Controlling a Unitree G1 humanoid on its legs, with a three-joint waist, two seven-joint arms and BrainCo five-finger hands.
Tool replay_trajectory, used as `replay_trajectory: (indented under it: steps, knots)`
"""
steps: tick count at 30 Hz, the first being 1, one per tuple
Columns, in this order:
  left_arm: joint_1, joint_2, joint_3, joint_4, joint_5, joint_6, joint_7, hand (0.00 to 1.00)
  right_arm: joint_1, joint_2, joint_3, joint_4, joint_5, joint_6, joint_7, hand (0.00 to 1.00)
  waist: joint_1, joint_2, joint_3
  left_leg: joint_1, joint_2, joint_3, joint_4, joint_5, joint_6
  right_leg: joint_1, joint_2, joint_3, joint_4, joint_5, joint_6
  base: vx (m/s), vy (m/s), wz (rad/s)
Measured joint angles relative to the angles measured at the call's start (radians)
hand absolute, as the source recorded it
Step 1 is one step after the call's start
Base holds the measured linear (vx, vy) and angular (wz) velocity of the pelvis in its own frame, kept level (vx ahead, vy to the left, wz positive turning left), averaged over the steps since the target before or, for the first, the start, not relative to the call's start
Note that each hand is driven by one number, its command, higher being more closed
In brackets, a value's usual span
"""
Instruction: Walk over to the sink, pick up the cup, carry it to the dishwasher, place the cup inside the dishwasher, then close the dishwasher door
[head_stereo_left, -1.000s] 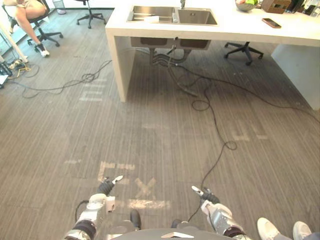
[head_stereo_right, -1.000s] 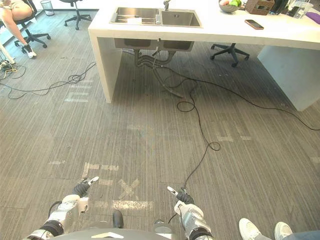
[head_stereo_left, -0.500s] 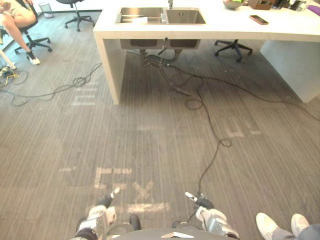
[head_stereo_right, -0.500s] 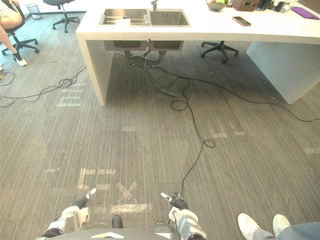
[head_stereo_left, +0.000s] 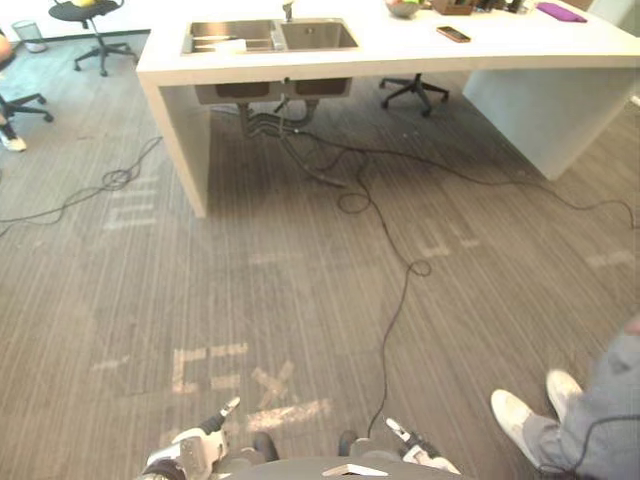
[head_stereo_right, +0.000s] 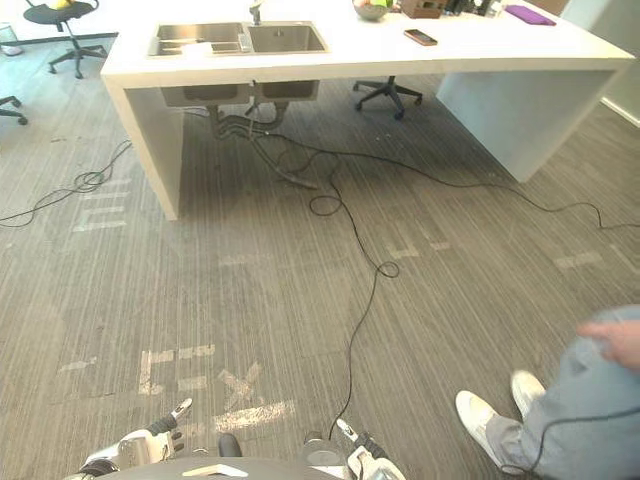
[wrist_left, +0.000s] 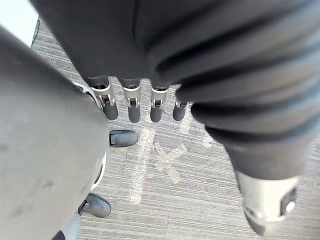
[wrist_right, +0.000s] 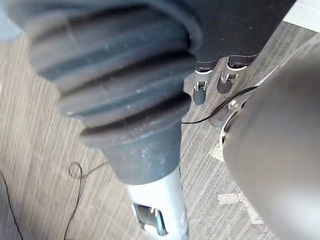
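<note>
Two empty hands, sink well ahead at 11 o'clock.
Your left hand (wrist_left: 133, 102) and right hand (wrist_right: 199, 91) hang relaxed, holding nothing. The cup is too small to make out, presumably at the sink (head_stereo_left: 318, 36). Steer slightly left, away from the person's shoes (head_stereo_left: 515, 412) at 4 o'clock.

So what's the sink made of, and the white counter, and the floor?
The sink looks like brushed steel: grey, dull shine. The counter is smooth white, maybe stone or laminate; I can't tell. The floor seems grey carpet, with fine ribbed lines.
</note>
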Motion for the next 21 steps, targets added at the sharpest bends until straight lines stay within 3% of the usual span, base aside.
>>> replay_trajectory:
  steps: [3, 7, 8, 10, 11, 13, 15, 16, 17, 18, 19, 21]
  knots:
    - [-0.008, 0.004, -0.034, 0.013, -0.051, -0.028, -0.012, 0.00, -0.010, 0.001, -0.007, 0.000, 0.002, -0.001, -0.009, 0.00, -0.011, -0.004, 0.007, 0.009, -0.028, 0.001, 0.000, -0.017, 0.014, -0.065, -0.054, -0.011, 0.168, -0.048, 0.018, 0.11, 0.040, 0.07]
    - [-0.008, -0.001, -0.032, 0.034, -0.103, -0.109, 0.013, 0.00, -0.020, -0.001, -0.013, -0.003, 0.003, -0.009, -0.017, 0.00, -0.022, 0.001, 0.038, 0.094, -0.030, -0.025, 0.002, -0.046, 0.023, -0.194, -0.119, -0.019, 0.546, -0.041, 0.006, 0.13, 0.019, 0.10]
    - [-0.005, -0.004, -0.032, 0.034, -0.124, -0.139, 0.014, 0.00, -0.001, 0.002, -0.030, -0.006, 0.007, -0.014, -0.016, 0.00, -0.029, 0.011, 0.045, 0.127, -0.016, -0.044, 0.007, -0.060, 0.020, -0.205, -0.124, -0.022, 0.566, -0.092, 0.004, 0.26, -0.022, 0.61]
    - [-0.003, -0.016, -0.032, 0.029, -0.156, -0.188, -0.011, 0.00, 0.026, 0.015, -0.038, -0.032, 0.023, -0.027, -0.019, 0.00, -0.029, 0.006, 0.045, 0.151, 0.004, -0.076, 0.008, -0.070, 0.010, -0.225, -0.121, -0.024, 0.504, -0.109, 0.005, 0.23, -0.037, 0.64]
    - [-0.003, -0.034, -0.033, 0.014, -0.153, -0.221, -0.024, 0.00, 0.046, 0.023, -0.041, -0.060, 0.023, -0.032, -0.020, 0.00, -0.029, 0.008, 0.045, 0.163, 0.016, -0.096, 0.012, -0.067, -0.004, -0.242, -0.125, -0.021, 0.415, -0.086, 0.002, 0.26, -0.064, 0.60]
    - [0.001, -0.064, -0.036, -0.051, -0.135, -0.245, -0.012, 0.00, 0.064, 0.032, -0.058, -0.092, 0.023, -0.030, -0.030, 0.00, -0.029, 0.013, 0.050, 0.139, 0.049, -0.115, 0.123, -0.128, -0.024, -0.248, -0.134, -0.012, 0.264, -0.014, 0.010, 0.28, -0.096, 0.39]
    - [0.015, -0.091, -0.033, -0.172, -0.140, -0.256, 0.018, 0.00, 0.097, 0.042, -0.072, -0.133, 0.021, -0.025, -0.044, 0.00, -0.026, 0.021, 0.057, 0.132, 0.100, -0.108, 0.279, -0.230, -0.074, -0.227, -0.130, -0.015, 0.143, 0.072, 0.005, 0.32, -0.205, 0.07]
    - [0.014, -0.093, -0.032, -0.196, -0.146, -0.257, 0.027, 0.00, 0.109, 0.042, -0.077, -0.140, 0.021, -0.023, -0.044, 0.00, -0.026, 0.018, 0.056, 0.138, 0.108, -0.106, 0.306, -0.253, -0.087, -0.218, -0.131, -0.019, 0.133, 0.085, 0.003, 0.32, -0.294, 0.14]
    - [0.015, -0.094, -0.031, -0.245, -0.153, -0.259, 0.035, 0.00, 0.136, 0.056, -0.078, -0.159, 0.020, -0.021, -0.046, 0.00, -0.023, 0.000, 0.052, 0.152, 0.116, -0.108, 0.345, -0.297, -0.112, -0.188, -0.136, -0.020, 0.125, 0.098, -0.007, 0.31, -0.349, 0.30]
    - [0.015, -0.085, -0.031, -0.282, -0.153, -0.263, 0.036, 0.00, 0.160, 0.085, -0.079, -0.160, 0.021, -0.020, -0.049, 0.00, -0.020, -0.034, 0.035, 0.153, 0.113, -0.113, 0.380, -0.339, -0.140, -0.156, -0.149, -0.017, 0.111, 0.105, -0.012, 0.31, -0.396, 0.33]
    - [0.014, -0.088, -0.028, -0.290, -0.151, -0.267, 0.037, 0.00, 0.172, 0.088, -0.088, -0.159, 0.022, -0.018, -0.050, 0.00, -0.018, -0.027, 0.036, 0.153, 0.128, -0.117, 0.398, -0.356, -0.154, -0.160, -0.146, -0.015, 0.131, 0.165, 0.003, 0.31, -0.419, 0.30]
    - [0.018, -0.145, -0.043, -0.312, -0.132, -0.267, 0.038, 0.00, 0.174, 0.024, -0.091, -0.157, 0.021, -0.019, -0.054, 0.00, -0.025, 0.060, 0.023, 0.150, 0.222, -0.120, 0.392, -0.382, -0.184, -0.207, -0.077, -0.046, 0.243, 0.072, -0.018, 0.27, -0.361, 0.11]
